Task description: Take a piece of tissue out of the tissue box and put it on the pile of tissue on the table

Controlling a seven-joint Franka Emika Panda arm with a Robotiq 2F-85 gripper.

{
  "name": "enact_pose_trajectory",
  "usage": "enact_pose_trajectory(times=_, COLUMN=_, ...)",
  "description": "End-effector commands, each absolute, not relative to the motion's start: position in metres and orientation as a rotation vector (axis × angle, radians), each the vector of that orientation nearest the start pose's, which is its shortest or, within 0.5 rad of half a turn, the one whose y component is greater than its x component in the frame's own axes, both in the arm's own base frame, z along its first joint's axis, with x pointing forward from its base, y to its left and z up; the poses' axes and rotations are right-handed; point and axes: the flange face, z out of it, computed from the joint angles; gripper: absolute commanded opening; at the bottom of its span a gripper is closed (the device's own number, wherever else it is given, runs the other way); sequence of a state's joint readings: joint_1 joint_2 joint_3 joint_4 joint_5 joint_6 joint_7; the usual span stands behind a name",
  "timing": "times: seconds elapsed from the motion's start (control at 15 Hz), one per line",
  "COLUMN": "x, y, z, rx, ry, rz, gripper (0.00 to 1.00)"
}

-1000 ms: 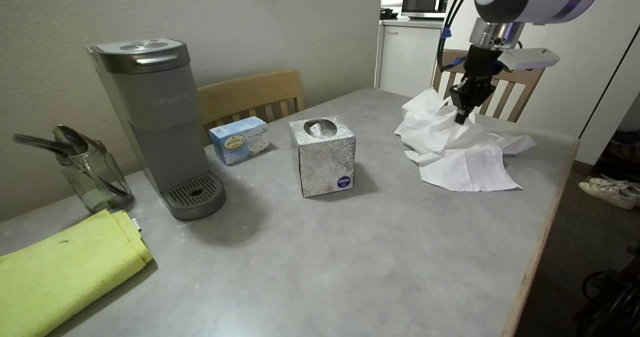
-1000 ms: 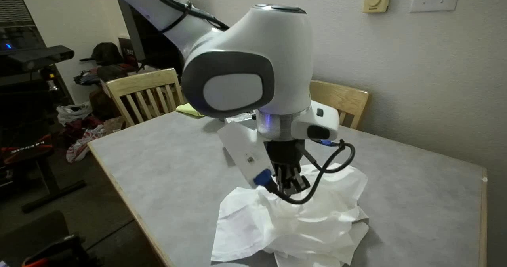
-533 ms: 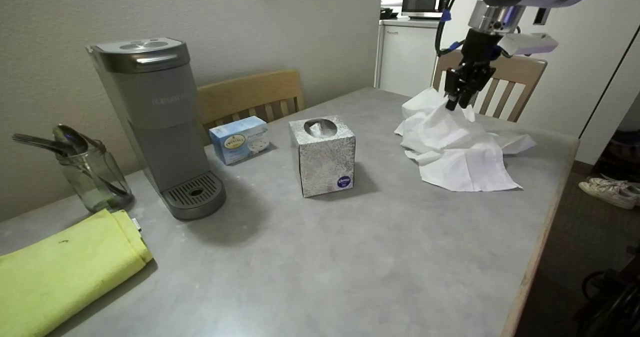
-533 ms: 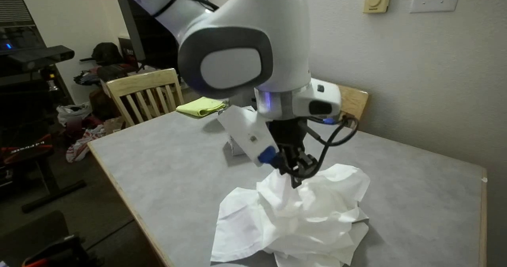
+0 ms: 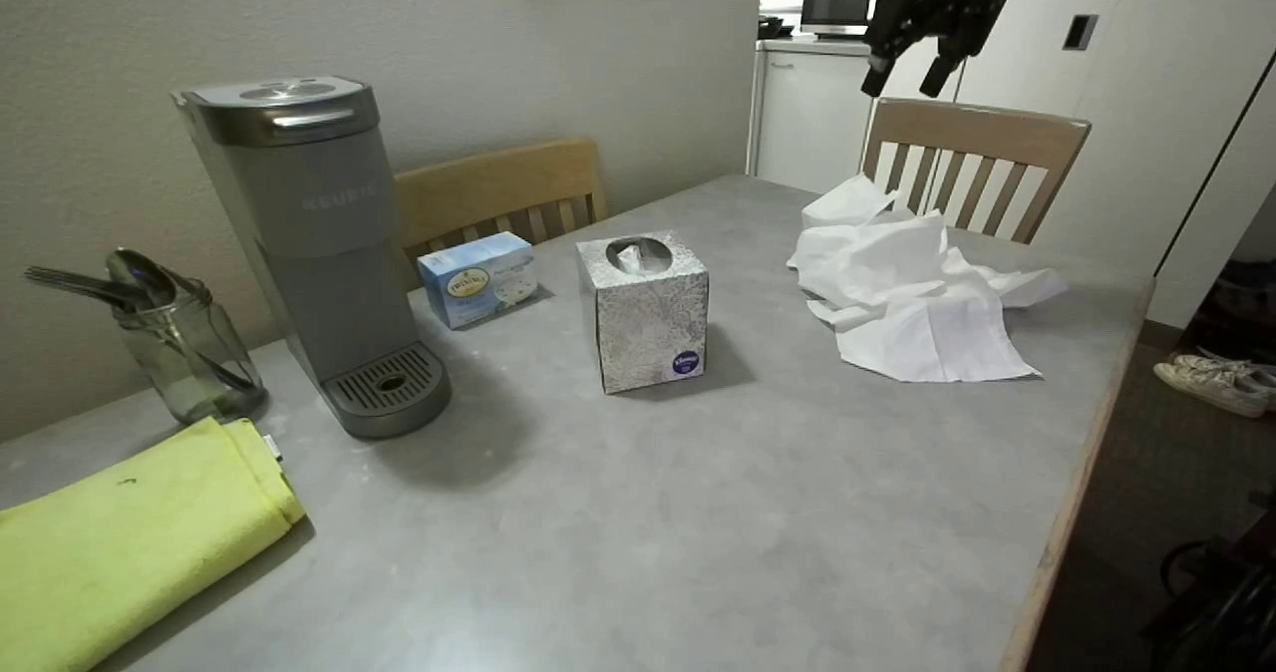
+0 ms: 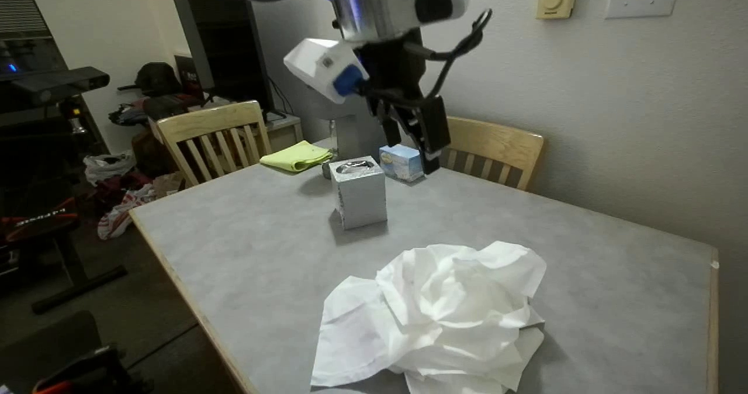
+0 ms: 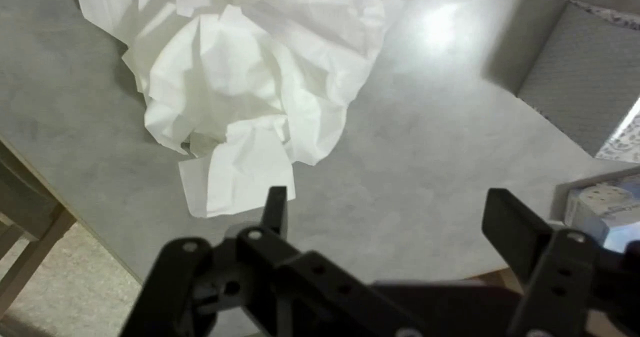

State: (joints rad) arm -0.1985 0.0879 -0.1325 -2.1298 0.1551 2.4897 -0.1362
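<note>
High over the table, my gripper [image 5: 903, 83] hangs wide open with nothing between its fingers [image 7: 510, 222]. Below it lies the pile of tissue [image 6: 444, 318], white and crumpled, spread loosely on the table [image 5: 718, 512]; no part of it touches the gripper. In the wrist view the pile fills the upper left, with a flap reaching down near one fingertip. The tissue box [image 5: 653, 328], grey-white and patterned, stands upright some way from the pile in both exterior views. A small bit of tissue [image 5: 630, 259] shows inside its oval opening.
Beside the tissue box are a blue tea box [image 5: 480, 279] and a grey coffee maker [image 5: 344, 253]. Farther along stand a glass jar with cutlery [image 5: 194, 353] and a folded yellow cloth [image 5: 140, 542]. Chairs [image 6: 491, 148] line the table, and a wall runs behind.
The gripper has gone from closed to open and risen well above the pile. Tissue that was drawn up at its fingertips has settled back onto the pile. The box has not moved.
</note>
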Motion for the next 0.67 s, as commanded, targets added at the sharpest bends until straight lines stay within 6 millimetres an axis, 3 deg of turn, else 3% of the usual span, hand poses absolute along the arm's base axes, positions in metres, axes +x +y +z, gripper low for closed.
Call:
enact_pose_trajectory(times=0.0, x=0.547, y=-0.153, z=0.426, rx=-3.036, ry=0.480, rz=-0.458, gripper=1.00)
enact_pose_trajectory(times=0.07, x=0.550, y=-0.168, z=0.416, rx=-3.036, ry=0.475, rz=-0.466, gripper=1.00)
enact_pose_trajectory(times=0.27, x=0.553, y=-0.150, z=0.429, rx=-3.028, ry=0.474, rz=-0.487, gripper=1.00)
enact_pose_trajectory(times=0.6, x=0.553, y=-0.151, z=0.427, rx=-3.028, ry=0.478, rz=-0.483, gripper=1.00)
